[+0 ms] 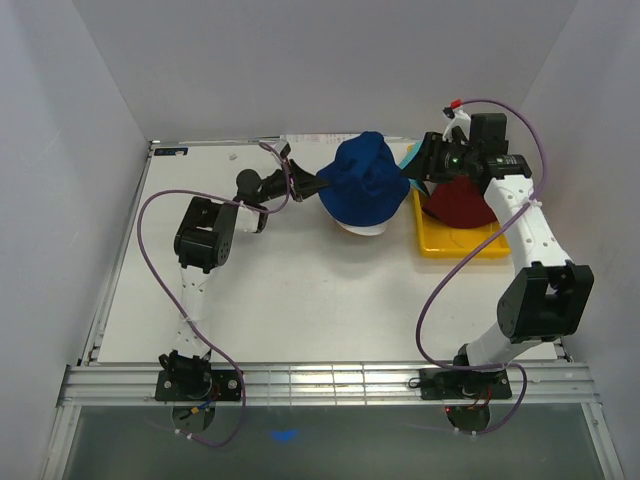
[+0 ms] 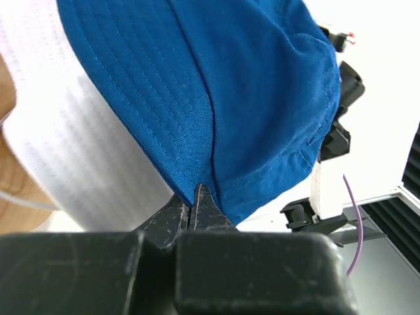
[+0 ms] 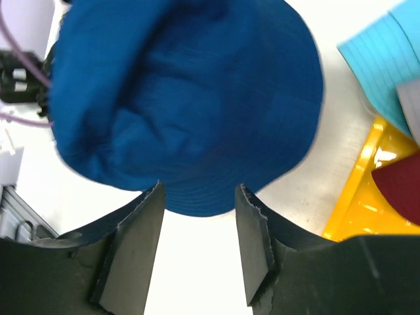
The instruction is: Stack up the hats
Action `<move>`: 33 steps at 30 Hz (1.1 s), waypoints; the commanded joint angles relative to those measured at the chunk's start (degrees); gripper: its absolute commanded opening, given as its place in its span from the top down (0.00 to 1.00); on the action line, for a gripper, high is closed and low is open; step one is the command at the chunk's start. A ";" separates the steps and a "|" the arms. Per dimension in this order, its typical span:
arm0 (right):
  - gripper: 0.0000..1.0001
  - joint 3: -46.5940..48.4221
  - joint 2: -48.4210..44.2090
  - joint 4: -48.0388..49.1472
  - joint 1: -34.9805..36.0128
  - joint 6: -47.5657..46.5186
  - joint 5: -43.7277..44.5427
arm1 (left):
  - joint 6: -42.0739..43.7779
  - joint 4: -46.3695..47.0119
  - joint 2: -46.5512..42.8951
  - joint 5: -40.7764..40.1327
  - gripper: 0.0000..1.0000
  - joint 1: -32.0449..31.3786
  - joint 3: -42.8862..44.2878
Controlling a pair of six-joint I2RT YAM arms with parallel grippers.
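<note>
Black and scuffed, my left claw (image 2: 197,209) fills the bottom of its wrist view, its two tips pinched together on the brim of the royal blue hat (image 2: 216,79). That hat drapes over a light grey hat (image 2: 72,138), and bare wood of a stand (image 2: 18,205) shows under the grey brim. My right claw (image 3: 200,190) sits at the blue hat's opposite side, jaws spread apart with the brim edge at their tips and nothing clamped. Beside the blue hat on that side lies a yellow tray (image 3: 361,190) bearing the dark red hat (image 3: 400,190); the teal hat (image 3: 377,59) peeks out close to the blue hat, at the tray's end
</note>
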 commanded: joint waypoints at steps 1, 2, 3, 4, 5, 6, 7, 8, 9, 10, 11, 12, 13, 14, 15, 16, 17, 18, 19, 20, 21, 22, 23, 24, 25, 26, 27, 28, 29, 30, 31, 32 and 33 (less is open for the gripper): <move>0.46 -2.68 1.72 0.51 -2.81 4.38 -1.33 | 2.45 13.75 -5.92 2.47 1.00 0.30 -1.93; 0.45 -3.99 1.98 0.69 -3.34 5.16 -1.60 | 2.98 13.22 -6.19 2.30 1.00 0.30 -2.46; 0.43 -4.79 1.98 1.12 -4.21 5.52 -2.47 | 3.77 12.52 -6.36 2.03 1.00 0.30 -3.33; 0.41 -5.76 2.07 3.04 -4.66 5.96 -3.26 | 4.03 12.34 -6.45 1.86 1.00 0.30 -3.78; 0.40 -7.68 2.16 4.02 -5.18 7.27 -3.96 | 4.12 12.25 -6.54 1.77 1.00 0.30 -4.04; 0.38 -8.48 2.24 4.81 -5.19 7.89 -5.28 | 4.04 12.34 -6.45 1.42 1.00 0.30 -4.22; 0.37 -9.19 2.59 6.38 -5.19 8.33 -5.99 | 4.04 12.43 -6.28 1.42 1.00 0.30 -4.39; 0.36 -10.50 2.68 7.18 -7.01 9.38 -6.43 | 3.95 12.43 -6.28 1.33 1.00 0.30 -4.48; 0.33 -11.03 2.95 7.89 -7.21 9.91 -6.87 | 4.04 12.34 -6.36 1.33 1.00 0.30 -4.57; 0.33 -11.74 3.30 8.68 -7.47 10.53 -7.31 | 4.04 12.25 -6.37 1.24 1.00 0.30 -4.57; 0.32 -12.53 3.30 11.47 -8.08 12.53 -7.92 | 4.04 12.17 -6.37 1.24 1.00 0.30 -4.40; 0.30 -14.27 3.39 13.15 -8.35 13.77 -9.23 | 4.04 11.90 -6.37 1.24 1.00 0.30 -4.40; 0.29 -15.25 3.47 14.82 -8.61 15.09 -9.85 | 4.04 11.90 -6.28 1.07 1.00 0.30 -4.31; 0.28 -16.13 3.56 18.41 -9.05 16.49 -10.99 | 4.04 11.81 -6.28 1.15 1.00 0.30 -4.22; 0.27 -17.96 3.65 20.44 -9.14 19.47 -11.61 | 4.04 11.46 -6.28 1.15 1.00 0.30 -4.13; 0.26 -19.03 4.00 22.64 -9.32 21.15 -12.31 | 4.12 11.46 -6.28 1.15 1.00 0.30 -4.13; 0.26 -19.91 4.09 24.75 -9.49 22.73 -12.93 | 4.12 11.37 -6.36 1.15 1.00 0.30 -4.04; 0.24 -21.05 4.18 29.56 -9.49 26.40 -13.72 | 4.21 11.29 -6.37 1.15 1.00 0.30 -4.04; 0.24 -23.41 4.18 32.91 -9.49 28.44 -13.90 | 4.30 11.11 -6.37 1.07 1.00 0.30 -4.13; 0.24 -24.65 4.27 35.47 -9.58 30.55 -14.16 | 4.39 10.94 -6.45 0.98 1.00 0.30 -4.13; 0.23 -25.88 4.44 41.84 -9.58 35.44 -14.78 | 4.30 10.93 -6.45 0.98 1.00 0.30 -4.13; 0.23 -28.24 4.62 44.78 -9.58 37.76 -15.04 | 4.39 10.93 -6.45 0.98 1.00 0.30 -4.22; 0.23 -29.05 4.88 47.24 -9.58 39.69 -15.13 | 4.30 10.85 -6.54 0.98 1.00 0.30 -4.22; 0.23 -29.49 5.14 49.01 -9.58 41.19 -14.78 | 4.39 10.67 -6.54 0.98 1.00 0.30 -4.31; 0.23 -30.19 5.67 51.55 -9.49 43.56 -14.52 | 4.48 10.58 -6.54 1.06 1.00 0.30 -4.31; 0.23 -30.55 5.93 52.79 -9.49 44.62 -14.26 | 4.65 10.23 -6.63 1.06 1.00 0.30 -4.39; 0.24 -30.81 6.28 54.02 -9.49 45.77 -13.73 | 5.00 9.80 -6.72 1.06 1.00 0.30 -4.40; 0.24 -31.25 6.29 56.30 -9.49 46.73 -13.29 | 5.09 9.70 -6.72 1.06 1.00 0.30 -4.40; 0.24 -31.95 6.46 57.28 -9.49 48.48 -12.59 | 5.18 9.53 -6.72 1.06 1.00 0.30 -4.40; 0.24 -32.31 6.55 58.51 -9.49 49.37 -12.24 | 5.27 9.44 -6.63 1.06 1.00 0.30 -4.22; 0.25 -32.83 6.64 59.82 -9.49 50.34 -11.97 | 5.27 9.35 -6.63 0.98 1.00 0.21 -4.31; 0.25 -33.36 6.81 62.62 -9.49 52.52 -11.62 | 5.35 9.18 -6.72 0.98 1.00 0.30 -4.31; 0.28 -34.06 7.25 63.69 -9.49 53.41 -11.27 | 5.36 9.00 -6.63 0.98 1.00 0.30 -4.31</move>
